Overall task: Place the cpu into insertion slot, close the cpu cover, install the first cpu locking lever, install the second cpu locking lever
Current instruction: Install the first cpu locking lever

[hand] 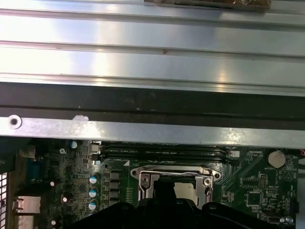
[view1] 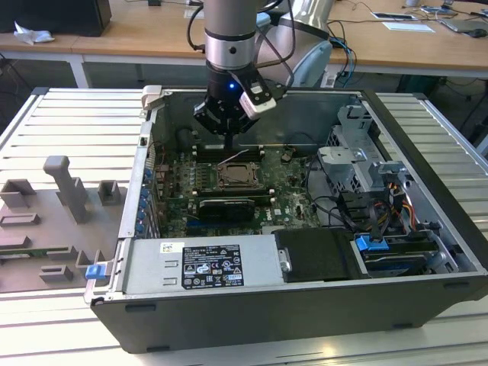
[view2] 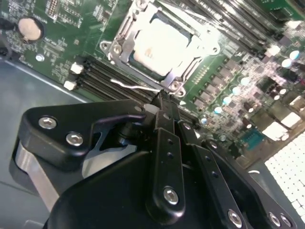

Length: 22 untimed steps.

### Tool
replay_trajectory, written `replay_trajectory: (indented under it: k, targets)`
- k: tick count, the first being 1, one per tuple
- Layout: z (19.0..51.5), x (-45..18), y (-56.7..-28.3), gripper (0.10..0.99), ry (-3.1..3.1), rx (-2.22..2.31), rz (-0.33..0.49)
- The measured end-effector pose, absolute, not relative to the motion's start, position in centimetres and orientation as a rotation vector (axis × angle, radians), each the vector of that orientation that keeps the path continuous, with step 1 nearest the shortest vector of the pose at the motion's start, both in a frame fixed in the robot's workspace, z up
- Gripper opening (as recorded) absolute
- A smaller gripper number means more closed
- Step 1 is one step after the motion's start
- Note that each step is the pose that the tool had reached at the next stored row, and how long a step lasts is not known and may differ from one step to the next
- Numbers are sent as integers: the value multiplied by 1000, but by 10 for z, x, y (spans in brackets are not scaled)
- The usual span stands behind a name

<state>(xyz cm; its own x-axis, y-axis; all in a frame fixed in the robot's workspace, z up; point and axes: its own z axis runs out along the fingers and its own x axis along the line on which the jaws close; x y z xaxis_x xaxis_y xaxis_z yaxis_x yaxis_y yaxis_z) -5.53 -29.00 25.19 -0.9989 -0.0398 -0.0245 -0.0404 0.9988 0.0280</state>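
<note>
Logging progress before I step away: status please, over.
Gripper at the wire lever beside the insertion slot. Cpu seated, cpu cover down. No obstruction seen.

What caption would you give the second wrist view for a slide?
The gripper beside a thin wire lever at the insertion slot, the cpu lying framed by the cpu cover.

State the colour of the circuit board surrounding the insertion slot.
Green. The circuit board shows best in the second wrist view.
</note>
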Motion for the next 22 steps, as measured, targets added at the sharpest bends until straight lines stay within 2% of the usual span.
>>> replay_trajectory:
  k: [20,22]
  targets:
    - [250,-54,-290,106,3117,-61,47]
    - [250,-54,-290,106,3116,-61,79]
